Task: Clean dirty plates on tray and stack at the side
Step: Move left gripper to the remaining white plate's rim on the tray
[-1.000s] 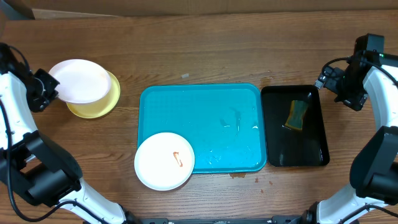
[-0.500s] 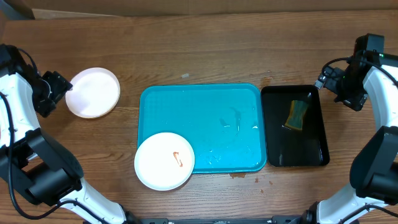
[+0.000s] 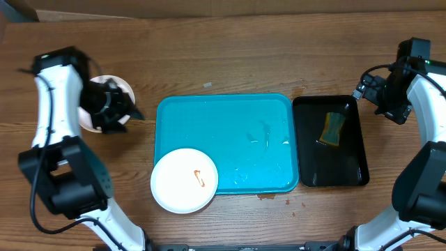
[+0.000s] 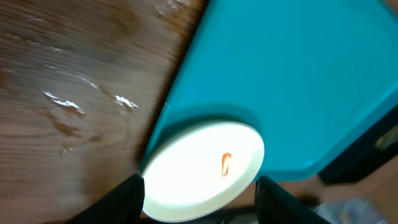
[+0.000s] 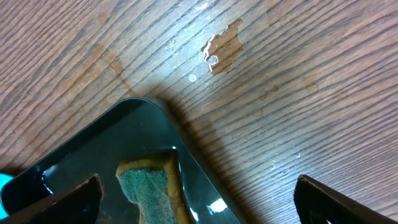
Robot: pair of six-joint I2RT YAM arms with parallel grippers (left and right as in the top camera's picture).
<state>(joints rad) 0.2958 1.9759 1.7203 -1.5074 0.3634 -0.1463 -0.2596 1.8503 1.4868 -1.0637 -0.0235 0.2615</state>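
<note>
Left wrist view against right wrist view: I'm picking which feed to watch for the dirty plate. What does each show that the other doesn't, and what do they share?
Only the left wrist view shows the plate with its reddish smear, overhanging a corner of the turquoise tray. Only the right wrist view clearly shows the sponge, lying in the black tray, and a small puddle on the wood past that tray's corner. Both show the wet wooden table and their own open gripper at the bottom edge: left gripper, right gripper.
</note>
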